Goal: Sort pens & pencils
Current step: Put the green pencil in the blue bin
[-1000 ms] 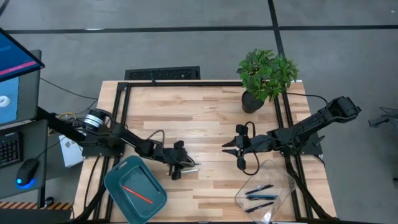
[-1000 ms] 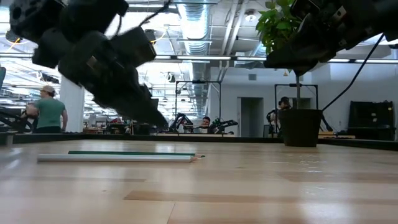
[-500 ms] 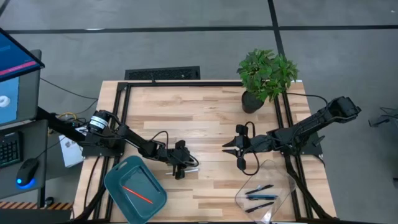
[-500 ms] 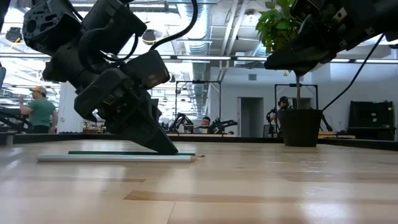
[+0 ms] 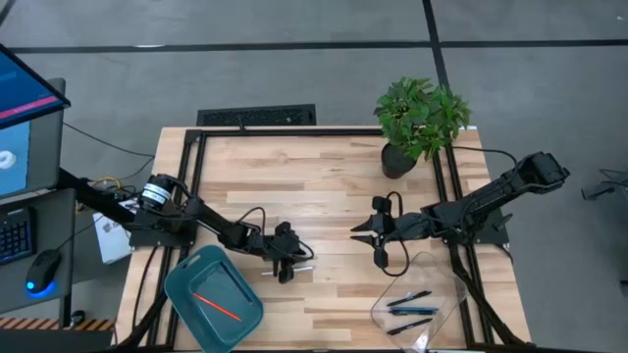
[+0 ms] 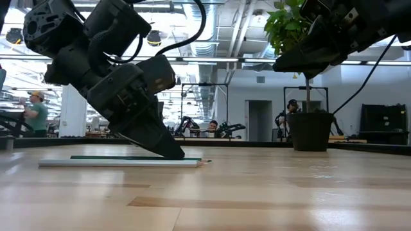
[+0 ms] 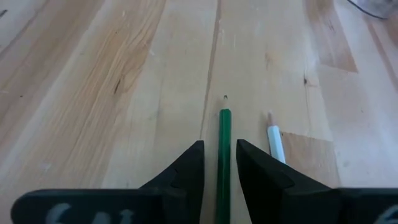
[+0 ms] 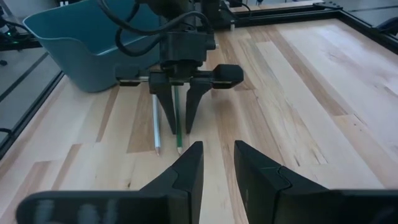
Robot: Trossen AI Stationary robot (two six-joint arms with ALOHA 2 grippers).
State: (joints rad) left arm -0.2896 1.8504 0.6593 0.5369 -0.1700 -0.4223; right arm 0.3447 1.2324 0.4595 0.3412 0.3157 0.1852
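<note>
Bin holds orange pencil; clear tray holds pens; left claw straddles green pencil.

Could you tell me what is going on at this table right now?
The left claw is down on the table, its fingers straddling a green pencil with a white pencil lying beside it. An orange pencil already lies in the teal bin, and several pens sit in the clear tray. The right claw hovers open above the table.
</note>
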